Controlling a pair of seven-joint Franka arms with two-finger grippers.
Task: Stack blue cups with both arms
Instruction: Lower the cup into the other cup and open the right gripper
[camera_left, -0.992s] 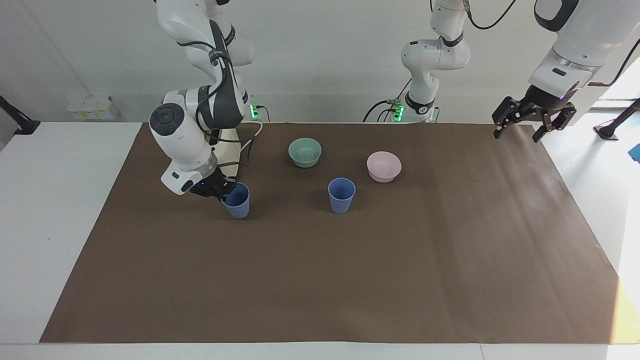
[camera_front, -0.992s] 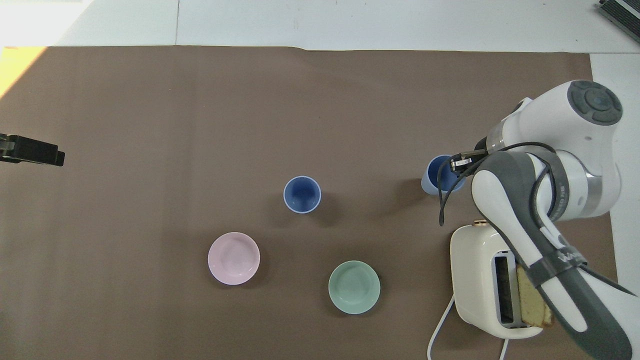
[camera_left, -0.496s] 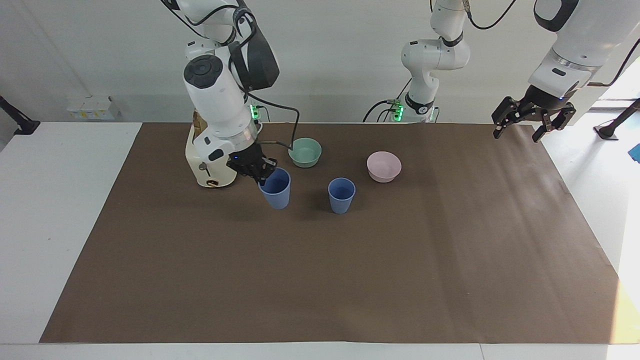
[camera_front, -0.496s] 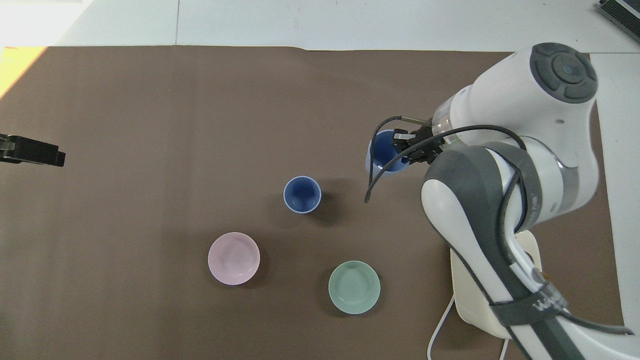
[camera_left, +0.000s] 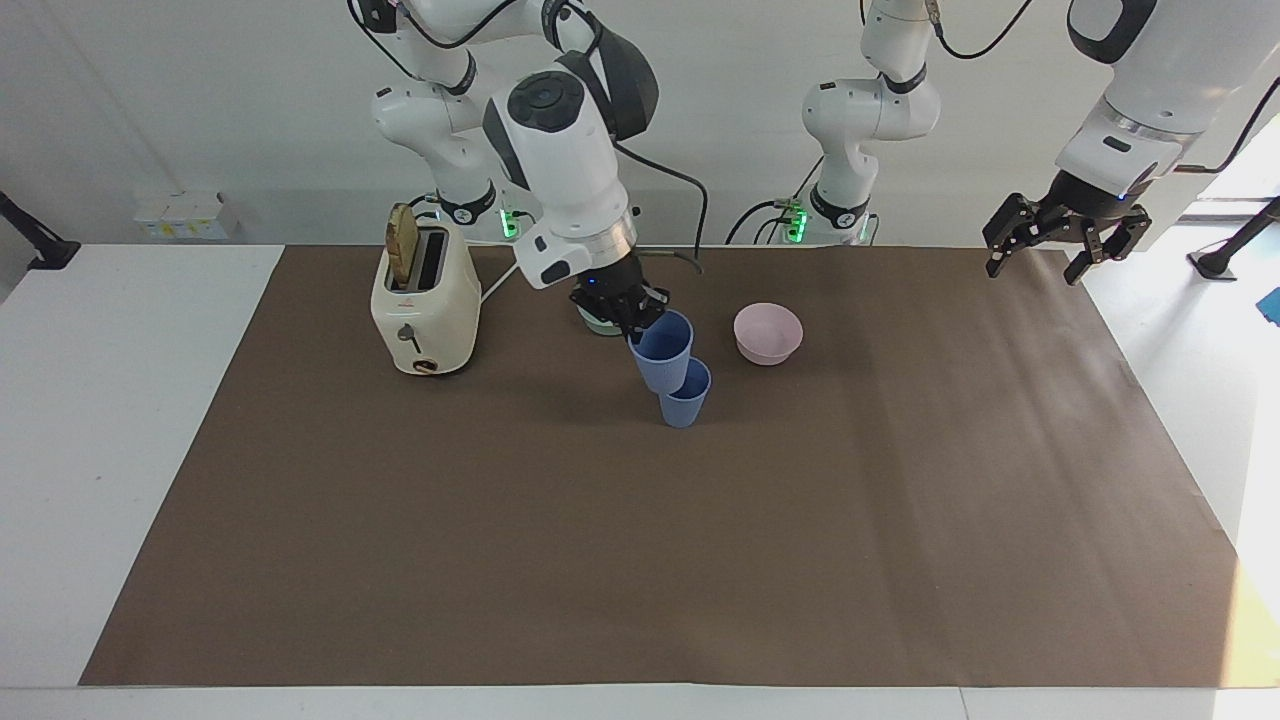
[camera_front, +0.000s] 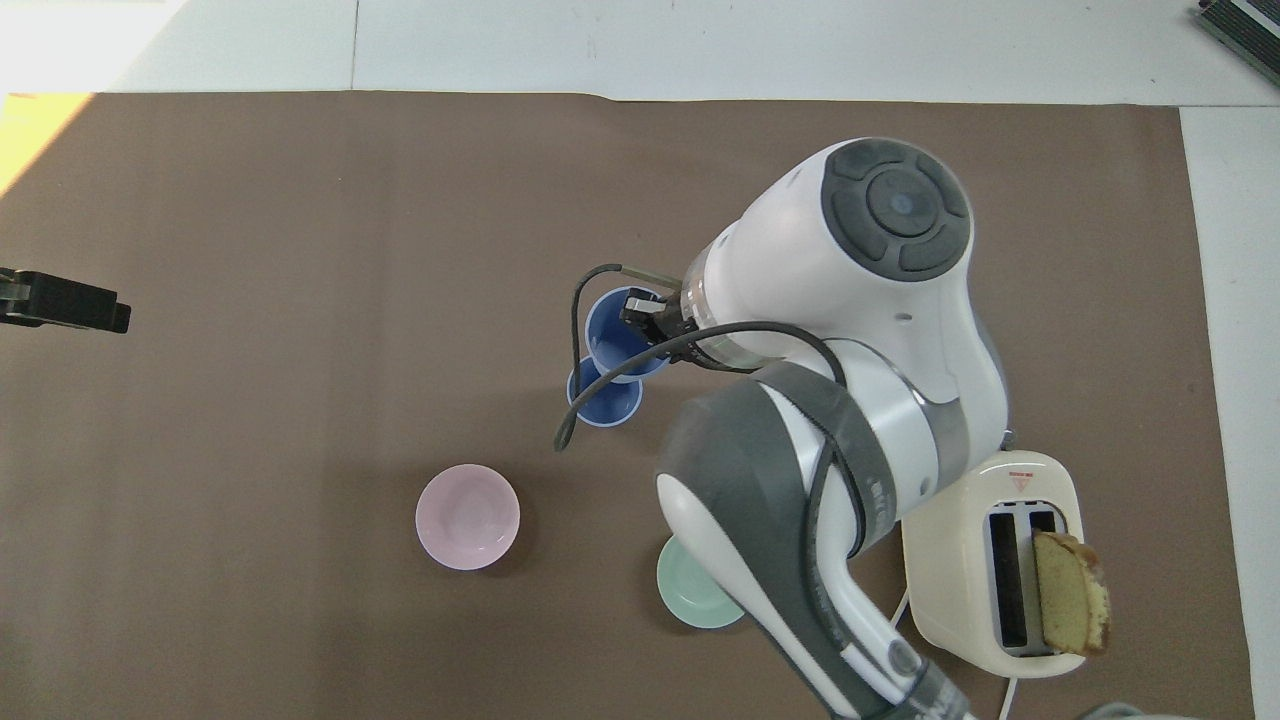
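My right gripper (camera_left: 636, 316) is shut on the rim of one blue cup (camera_left: 663, 352) and holds it slightly tilted, in the air. Its base is above and a little to the side of the mouth of the second blue cup (camera_left: 686, 396), which stands upright on the brown mat. I cannot tell whether the two cups touch. In the overhead view the held cup (camera_front: 620, 338) overlaps the standing cup (camera_front: 606, 404), with my right gripper (camera_front: 645, 316) at its rim. My left gripper (camera_left: 1066, 250) is open and empty, and waits in the air over the mat's edge at the left arm's end; it also shows in the overhead view (camera_front: 64, 303).
A pink bowl (camera_left: 767, 333) sits beside the cups toward the left arm's end. A green bowl (camera_front: 690, 602) is mostly hidden under my right arm. A cream toaster (camera_left: 424, 305) with a bread slice stands toward the right arm's end. The white bases of my two arms (camera_left: 850, 130) stand at the back.
My right arm has lifted its blue cup and carried it from near the toaster toward the left arm's end, to nearly over the standing cup. The left arm has not moved.
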